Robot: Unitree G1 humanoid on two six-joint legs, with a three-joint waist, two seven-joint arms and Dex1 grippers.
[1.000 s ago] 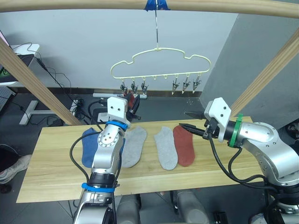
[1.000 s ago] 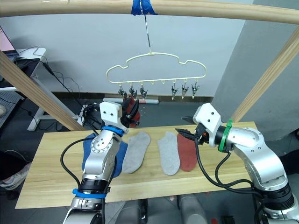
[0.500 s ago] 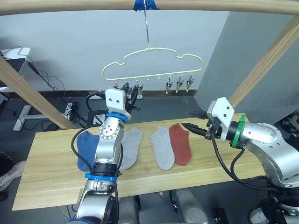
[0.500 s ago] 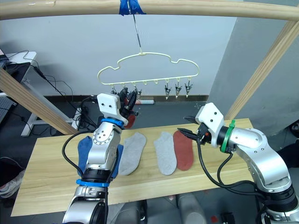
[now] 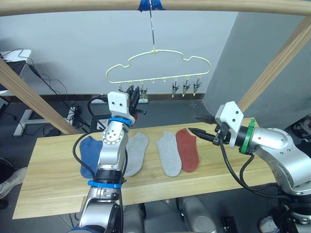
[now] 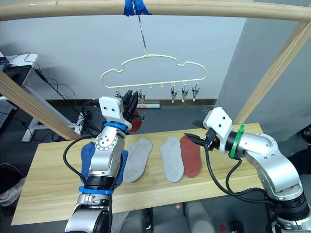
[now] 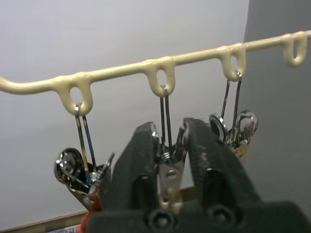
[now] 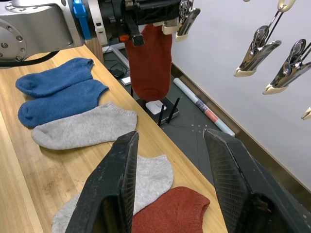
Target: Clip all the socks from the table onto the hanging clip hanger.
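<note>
The pale yellow-green clip hanger [image 5: 158,60] hangs from the beam above the table [image 5: 48,184]. My left gripper [image 5: 134,94] is raised to its bottom bar, with the fingers [image 7: 141,170] shut around the second clip from the left [image 7: 167,165]. A rust-red sock [image 8: 148,63] hangs just under that gripper; I cannot tell what grips its top. On the table lie two blue socks [image 8: 53,73], two light grey socks [image 5: 136,153] and a second rust-red sock [image 5: 187,149]. My right gripper [image 5: 193,124] hovers open, right of that sock, holding nothing.
A thick wooden beam with blue tape [image 5: 150,5] spans the top, and slanted wooden posts stand at the left [image 5: 29,92] and the right [image 5: 277,63]. Behind the table are cables and a power strip on the floor [image 5: 73,109].
The camera has shifted since a second ago. My left gripper has moved only slightly with the rust-red sock, close to the clip row. The right arm has stayed put.
</note>
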